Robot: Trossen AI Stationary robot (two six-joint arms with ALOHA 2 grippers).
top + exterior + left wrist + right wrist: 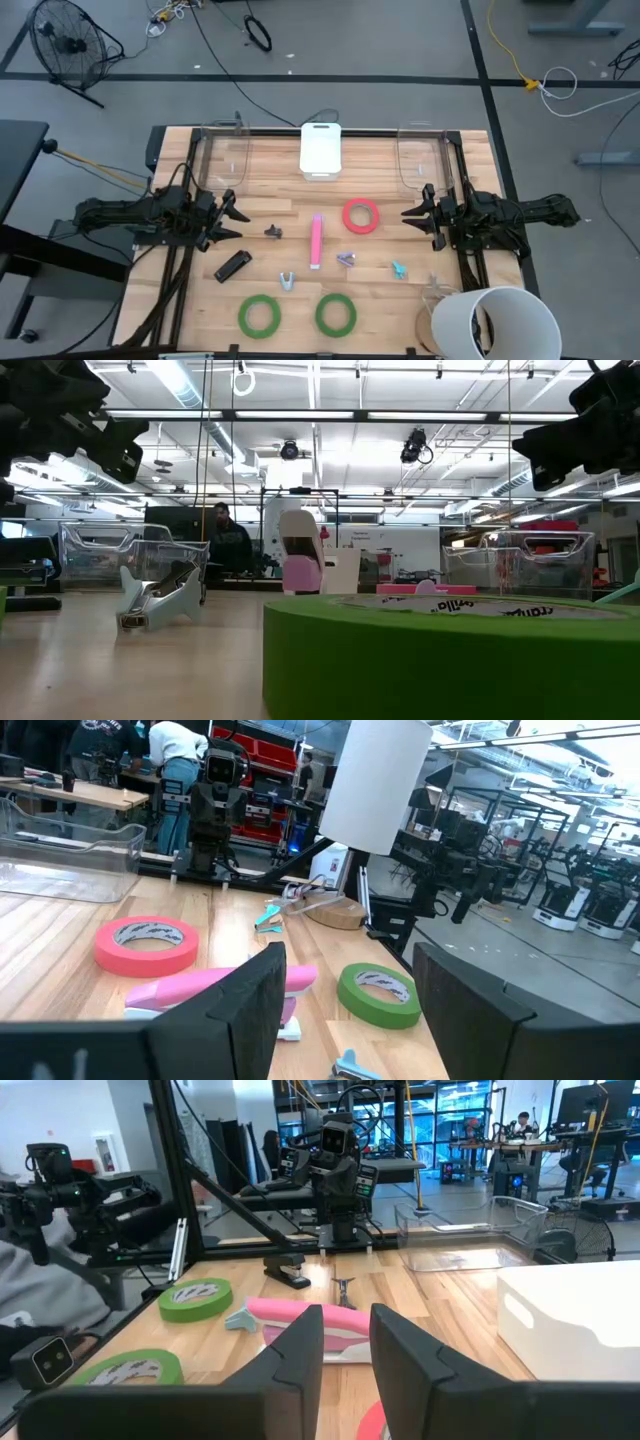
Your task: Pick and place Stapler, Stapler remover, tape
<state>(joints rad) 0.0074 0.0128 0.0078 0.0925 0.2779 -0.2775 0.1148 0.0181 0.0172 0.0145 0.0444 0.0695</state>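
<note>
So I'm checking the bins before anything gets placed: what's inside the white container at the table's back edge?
Nothing can be seen in the white container: the high view shows only its plain white inside, so it is empty.

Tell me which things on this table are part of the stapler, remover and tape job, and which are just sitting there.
Job items:
red-pink tape roll
two green tape rolls
black stapler
pink stapler
small staple removers

Just lying about:
white box
white cylinder
clear bins

Both arms wait at the table's sides, grippers open.
</note>
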